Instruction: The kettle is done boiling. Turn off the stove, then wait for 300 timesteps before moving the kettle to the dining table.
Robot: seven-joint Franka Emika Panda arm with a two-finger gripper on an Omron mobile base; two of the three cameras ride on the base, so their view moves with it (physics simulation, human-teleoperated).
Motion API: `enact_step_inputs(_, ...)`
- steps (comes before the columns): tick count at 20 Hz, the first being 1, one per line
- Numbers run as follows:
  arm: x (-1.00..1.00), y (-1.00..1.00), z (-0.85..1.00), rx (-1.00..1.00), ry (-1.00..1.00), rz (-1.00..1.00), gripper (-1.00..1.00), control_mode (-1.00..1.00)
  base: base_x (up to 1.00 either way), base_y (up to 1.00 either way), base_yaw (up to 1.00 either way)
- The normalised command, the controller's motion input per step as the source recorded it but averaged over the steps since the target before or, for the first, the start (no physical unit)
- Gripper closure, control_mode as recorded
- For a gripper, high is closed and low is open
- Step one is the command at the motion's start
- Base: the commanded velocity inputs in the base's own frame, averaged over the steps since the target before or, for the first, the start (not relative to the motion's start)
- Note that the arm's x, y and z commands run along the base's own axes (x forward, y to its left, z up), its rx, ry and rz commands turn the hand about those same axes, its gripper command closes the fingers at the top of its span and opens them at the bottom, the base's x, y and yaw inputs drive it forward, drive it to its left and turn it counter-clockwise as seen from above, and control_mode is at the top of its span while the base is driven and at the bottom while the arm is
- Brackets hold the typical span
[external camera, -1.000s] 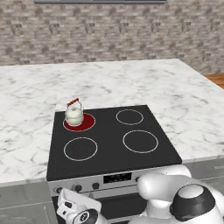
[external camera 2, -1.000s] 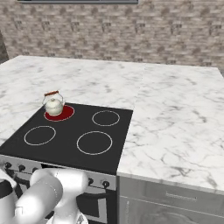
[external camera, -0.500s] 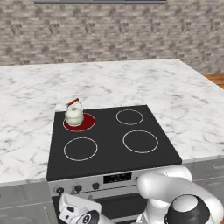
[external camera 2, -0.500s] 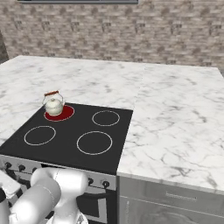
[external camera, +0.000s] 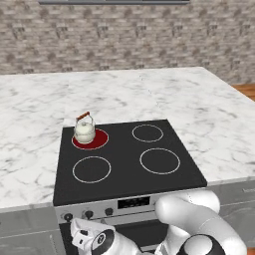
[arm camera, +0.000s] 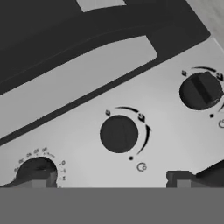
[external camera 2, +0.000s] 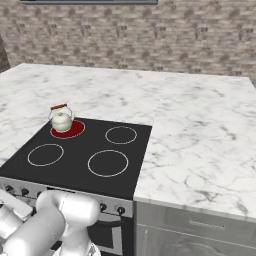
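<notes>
The kettle (external camera: 84, 131) (external camera 2: 61, 120), small and cream-white with a reddish-brown handle, stands on the glowing red back-left burner (external camera: 97, 141) of the stove (external camera: 129, 164) (external camera 2: 80, 160). My gripper (arm camera: 111, 179) (external camera: 78, 230) hangs low in front of the stove's steel panel, far below the kettle. It is open, its two dark fingertips (arm camera: 37, 178) wide apart with nothing between them. A round black knob (arm camera: 119, 134) sits just above the gap between the tips. A second knob (arm camera: 200, 91) lies to the right, and a third (arm camera: 35, 168) is partly behind the left tip. The dining table is out of view.
A white-and-grey marble counter (external camera: 209, 114) (external camera 2: 200, 140) surrounds the cooktop, with a brick wall (external camera: 124, 35) behind it. The other burners (external camera: 159, 161) are dark. Grey cabinet fronts (external camera 2: 200, 230) run under the counter beside the oven.
The arm's elbow has sunk a little lower at the front. The hand stays by the knob panel, jaws still wide. The kettle has not moved.
</notes>
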Motion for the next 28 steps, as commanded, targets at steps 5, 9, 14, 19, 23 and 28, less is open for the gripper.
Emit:
enact_step_inputs(5, 0.04, 0.13, -0.21, 0.00, 0.01, 0.03, -1.00, -1.00, 0.00, 0.00, 0.00)
enact_step_inputs(9, 0.02, 0.20, -0.14, 0.00, 0.00, 0.00, -1.00, -1.00, 0.00, 0.00, 0.00)
enact_step_inputs(14, 0.00, 0.12, -0.04, 0.00, 0.00, 0.00, -1.00, -1.00, 0.00, 0.00, 0.00)
enact_step_inputs(19, 0.00, 0.00, 0.00, 0.00, 0.00, 0.00, -1.00, -1.00, 0.00, 0.00, 0.00)
enact_step_inputs(23, 0.00, -0.03, 0.00, 0.00, -0.04, 0.00, -1.00, -1.00, 0.00, 0.00, 0.00)
enact_step_inputs(28, 0.00, -0.07, 0.00, 0.00, -0.05, 0.00, -1.00, -1.00, 0.00, 0.00, 0.00)
